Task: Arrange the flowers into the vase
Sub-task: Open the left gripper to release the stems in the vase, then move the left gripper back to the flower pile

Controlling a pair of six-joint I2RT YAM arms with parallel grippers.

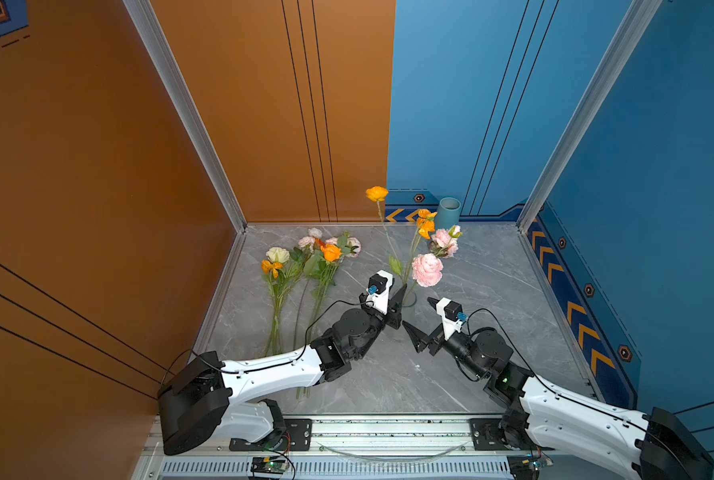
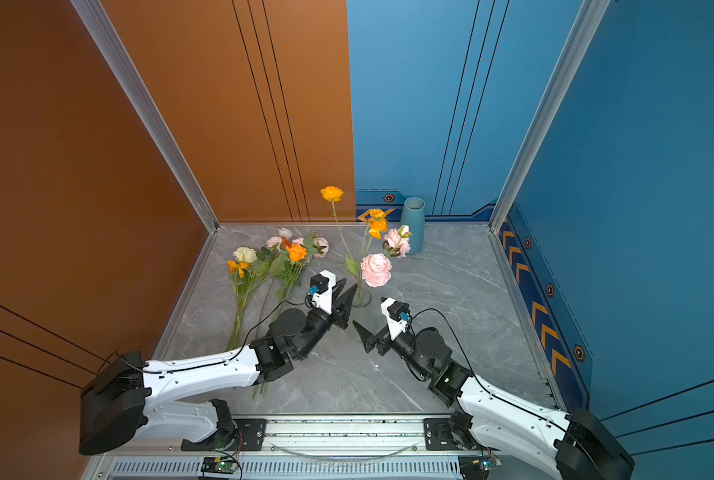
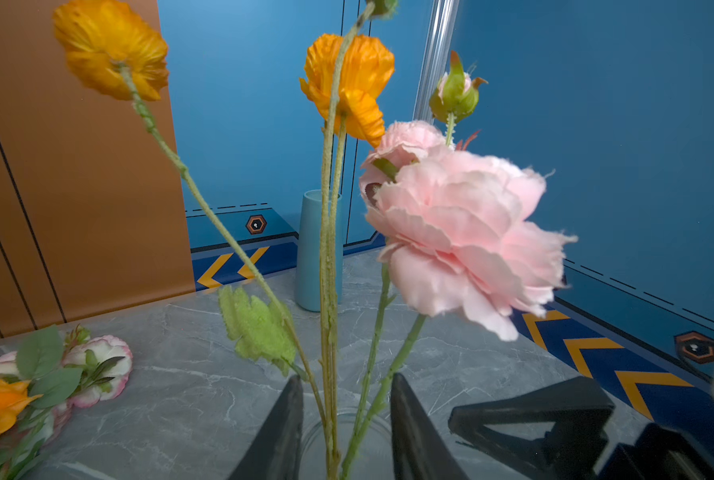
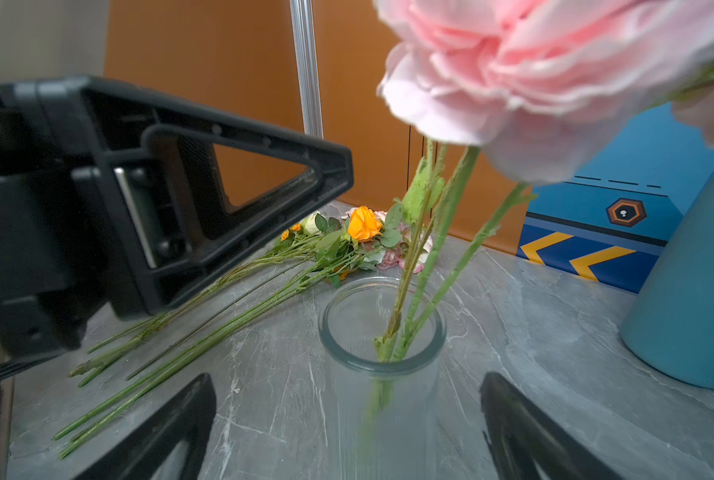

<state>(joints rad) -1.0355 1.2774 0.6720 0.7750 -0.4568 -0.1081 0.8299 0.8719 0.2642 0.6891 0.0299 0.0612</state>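
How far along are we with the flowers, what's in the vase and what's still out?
Partly done. Several stems, including the pink peony and orange poppies, stand in the glass vase. In hand: nothing is gripped. The left gripper has its jaws open around those stems just above the vase; the right gripper is open and empty. Left: the bunch of loose flowers lying on the table.

The pink bloom (image 4: 554, 75) runs off-frame, blurred (so does the vase (image 4: 423, 399)).
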